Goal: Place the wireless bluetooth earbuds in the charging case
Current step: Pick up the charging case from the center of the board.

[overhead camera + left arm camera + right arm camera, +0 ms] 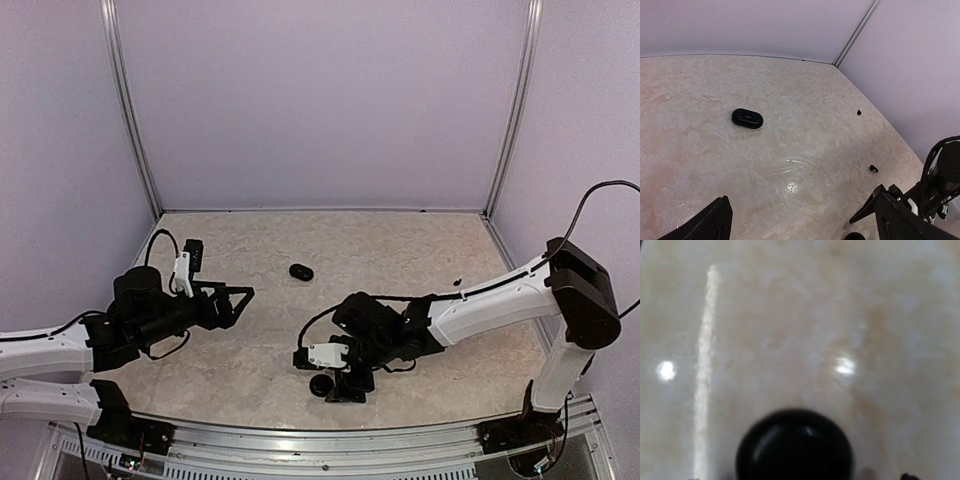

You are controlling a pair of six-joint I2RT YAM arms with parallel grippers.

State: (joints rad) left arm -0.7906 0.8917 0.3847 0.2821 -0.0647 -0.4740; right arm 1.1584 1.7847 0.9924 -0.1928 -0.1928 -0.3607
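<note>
- Charging case (pixel 301 271) is lying closed on the marbled tabletop (pixel 400 240), out in the open between your two arms and touching neither of them.
- You are seeing both earbuds outside the case in the left wrist view: the farther earbud (pixel 859 112) and the nearer earbud (pixel 873 169) are lying on the table, well apart from the case and from each other.
- Your left gripper (pixel 240 305) is hovering over the table with its jaws spread wide and gripping nothing, pointing towards the case.
- Your right gripper (pixel 348 390) is reaching down near the table's front edge; its jaws are standing wide open.
- A round black object (pixel 795 447) is sitting just beside that gripper, blurred in the right wrist view, too soft for you to identify.
</note>
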